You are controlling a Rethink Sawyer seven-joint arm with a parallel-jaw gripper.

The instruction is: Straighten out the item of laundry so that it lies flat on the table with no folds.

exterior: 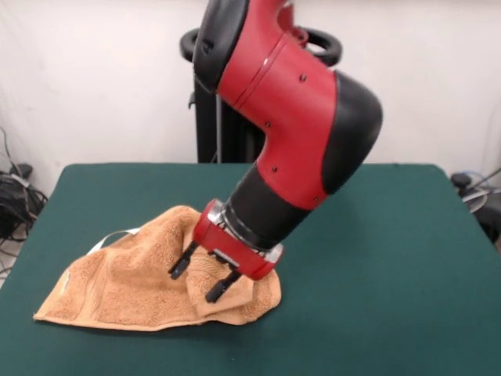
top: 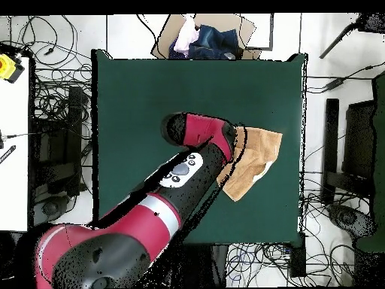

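The orange-tan towel lies crumpled on the green table, towards its left and front in the front view. Its right part is bunched into folds, and a white label sticks out at its far edge. My gripper points down at the towel's bunched right part, fingers apart and empty, tips at or just above the cloth. In the overhead view the towel lies at the right of the table, partly under my arm, which hides the gripper.
The black pedestal stands behind the table's far edge. In the overhead view a cardboard box holding clothes sits beyond the table's top edge, and cables lie on the floor on both sides.
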